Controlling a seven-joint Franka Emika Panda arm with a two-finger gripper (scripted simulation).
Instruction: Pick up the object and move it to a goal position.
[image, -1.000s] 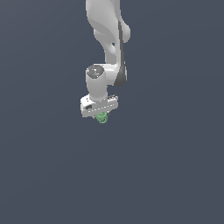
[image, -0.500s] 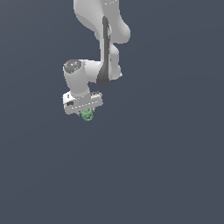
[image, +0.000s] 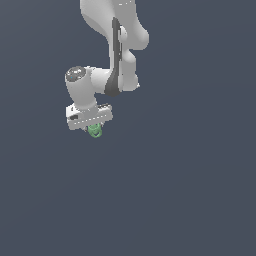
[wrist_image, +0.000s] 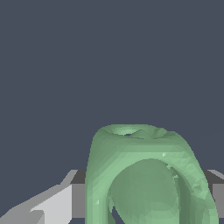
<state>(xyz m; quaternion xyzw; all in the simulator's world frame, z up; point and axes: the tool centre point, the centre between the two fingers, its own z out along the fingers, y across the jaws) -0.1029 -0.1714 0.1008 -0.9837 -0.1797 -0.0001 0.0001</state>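
Even, flat light in both views, no cast shadows on the dark backdrop. The arm (image: 112, 55) shines brightest at twelve o'clock, no glare. Renders sharp, slightly faceted; no blur.

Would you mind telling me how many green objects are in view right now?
1. The green object sits directly under the gripper, between its fingers, and fills much of the wrist view. Neither view shows another; the arm could hide one.
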